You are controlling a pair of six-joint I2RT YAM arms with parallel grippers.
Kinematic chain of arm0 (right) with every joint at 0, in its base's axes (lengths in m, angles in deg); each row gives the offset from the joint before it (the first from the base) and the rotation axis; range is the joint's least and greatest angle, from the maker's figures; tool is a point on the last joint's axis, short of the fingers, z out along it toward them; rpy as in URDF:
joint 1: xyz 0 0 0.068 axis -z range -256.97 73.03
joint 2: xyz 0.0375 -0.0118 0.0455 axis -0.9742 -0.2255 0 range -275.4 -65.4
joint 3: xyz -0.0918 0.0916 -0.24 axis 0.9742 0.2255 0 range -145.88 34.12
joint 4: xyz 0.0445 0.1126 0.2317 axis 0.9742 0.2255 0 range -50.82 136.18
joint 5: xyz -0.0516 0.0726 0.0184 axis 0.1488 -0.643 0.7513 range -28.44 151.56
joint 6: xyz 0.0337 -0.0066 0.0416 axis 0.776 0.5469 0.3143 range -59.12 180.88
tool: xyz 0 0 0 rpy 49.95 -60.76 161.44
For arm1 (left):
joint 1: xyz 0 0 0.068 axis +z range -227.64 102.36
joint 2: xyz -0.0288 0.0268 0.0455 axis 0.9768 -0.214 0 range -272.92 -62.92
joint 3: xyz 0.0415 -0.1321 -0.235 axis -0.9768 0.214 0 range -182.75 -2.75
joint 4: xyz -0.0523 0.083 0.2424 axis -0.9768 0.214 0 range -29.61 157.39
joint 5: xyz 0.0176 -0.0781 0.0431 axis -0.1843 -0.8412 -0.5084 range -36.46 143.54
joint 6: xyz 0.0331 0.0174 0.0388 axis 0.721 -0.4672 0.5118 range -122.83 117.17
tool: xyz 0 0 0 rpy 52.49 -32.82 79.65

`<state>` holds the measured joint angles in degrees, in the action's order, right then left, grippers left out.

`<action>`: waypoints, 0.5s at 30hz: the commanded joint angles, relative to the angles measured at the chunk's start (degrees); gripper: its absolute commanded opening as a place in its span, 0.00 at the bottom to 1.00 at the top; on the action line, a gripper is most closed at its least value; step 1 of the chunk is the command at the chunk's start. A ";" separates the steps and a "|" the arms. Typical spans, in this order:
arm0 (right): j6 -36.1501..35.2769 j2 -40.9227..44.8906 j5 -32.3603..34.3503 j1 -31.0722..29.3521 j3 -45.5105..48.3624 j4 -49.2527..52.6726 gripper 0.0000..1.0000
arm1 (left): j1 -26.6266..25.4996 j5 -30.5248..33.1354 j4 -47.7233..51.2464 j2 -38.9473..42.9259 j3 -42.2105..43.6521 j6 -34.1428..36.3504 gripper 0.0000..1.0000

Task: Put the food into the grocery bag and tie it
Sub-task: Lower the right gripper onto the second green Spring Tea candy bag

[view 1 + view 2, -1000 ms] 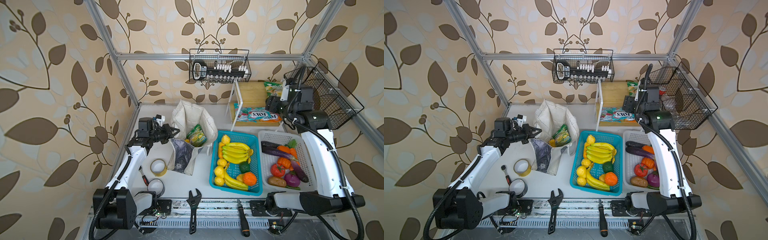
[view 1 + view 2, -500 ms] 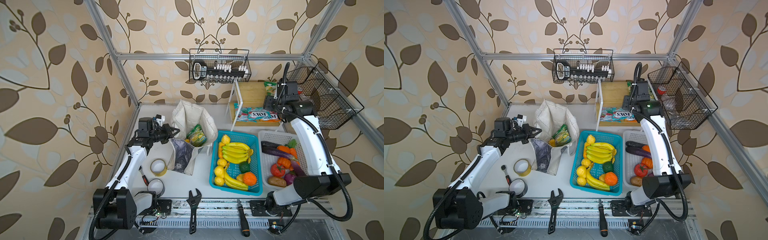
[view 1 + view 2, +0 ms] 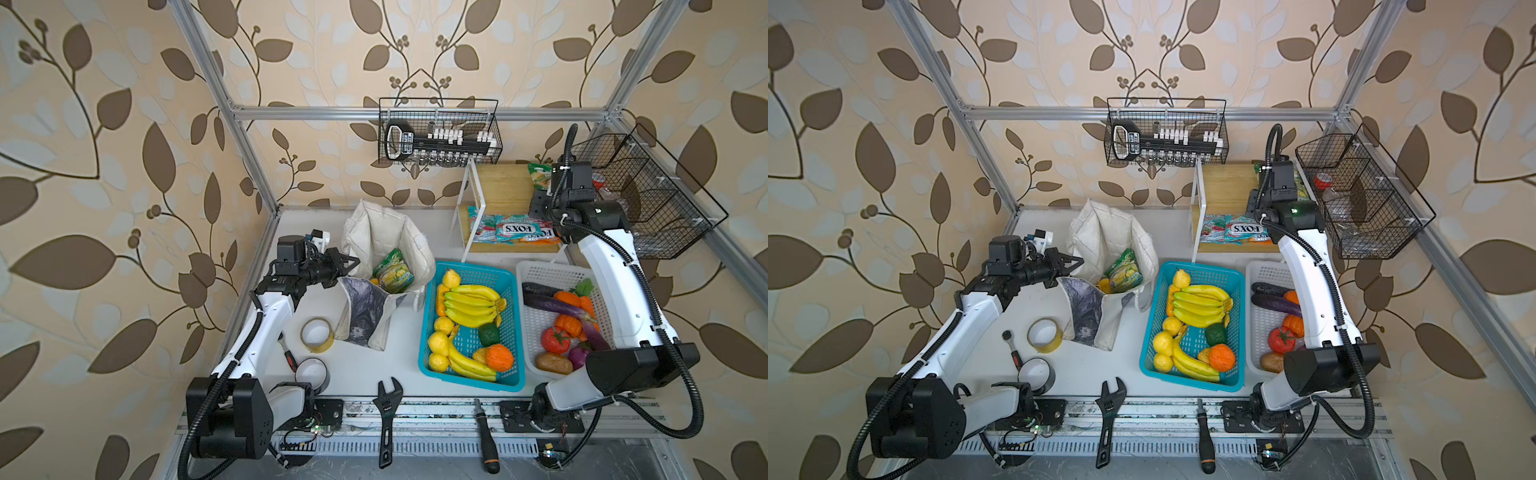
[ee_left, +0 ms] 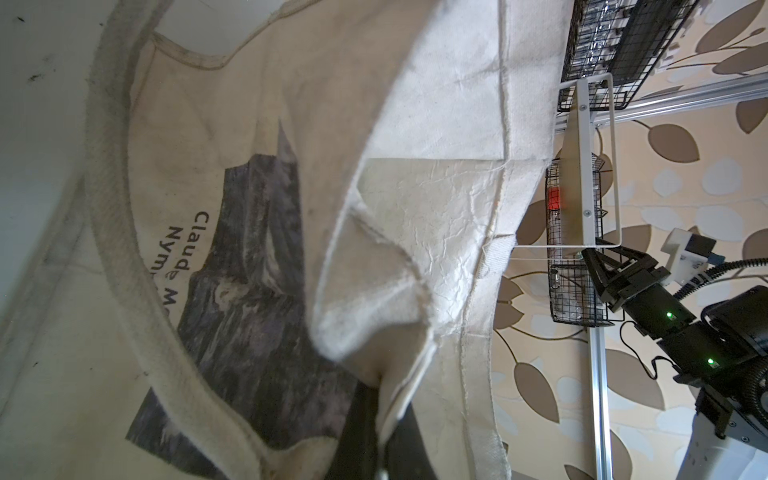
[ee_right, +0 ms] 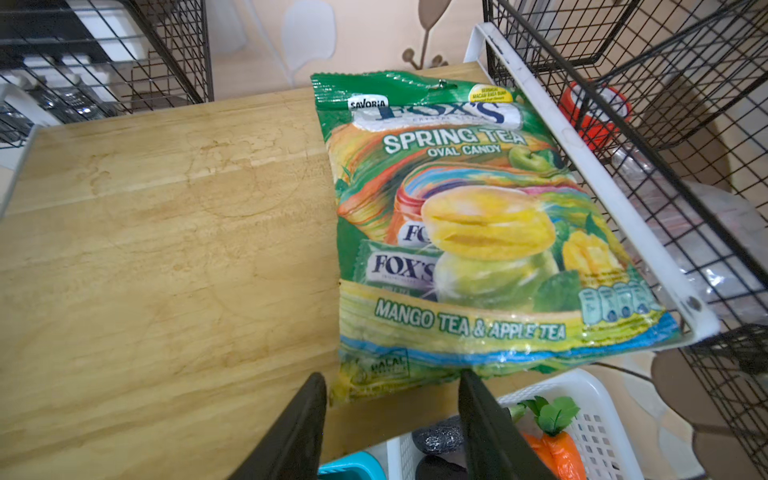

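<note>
In a top view the left gripper (image 3: 345,266) pinches the grocery bag (image 3: 386,232) rim, one green packet (image 3: 392,276) inside. Left wrist: only a thin fold is clamped, so it could slip. Right wrist: the right gripper (image 5: 390,378), jaws apart, straddles the glossy edge of the shelf packet (image 5: 465,232) — it may skid away.

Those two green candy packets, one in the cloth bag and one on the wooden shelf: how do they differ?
The bagged packet stands tilted, partly sunk in the cloth bag; the shelf packet lies flat, face up, on the wooden shelf. The right gripper holds open jaws astride the shelf packet's near edge; no gripper touches the bagged packet. Both are glossy green with yellow pictures.
</note>
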<state>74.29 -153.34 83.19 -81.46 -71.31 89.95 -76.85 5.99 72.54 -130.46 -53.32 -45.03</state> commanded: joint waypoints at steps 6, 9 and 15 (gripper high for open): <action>-0.96 -1.55 0.78 0.45 0.31 -0.64 0.45 | 0.12 -0.99 -2.83 2.32 0.17 0.27 0.00; -1.13 -1.26 0.43 0.78 0.40 -0.67 0.28 | 0.25 -0.94 -2.65 2.42 0.12 0.41 0.00; -0.58 0.02 -2.61 1.09 0.59 -1.23 0.00 | 0.43 -1.14 -2.56 2.25 0.09 0.41 0.00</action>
<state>73.98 -154.39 82.01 -80.54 -71.24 89.60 -76.80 6.03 72.62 -130.05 -53.32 -45.01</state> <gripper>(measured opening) 0.052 0.057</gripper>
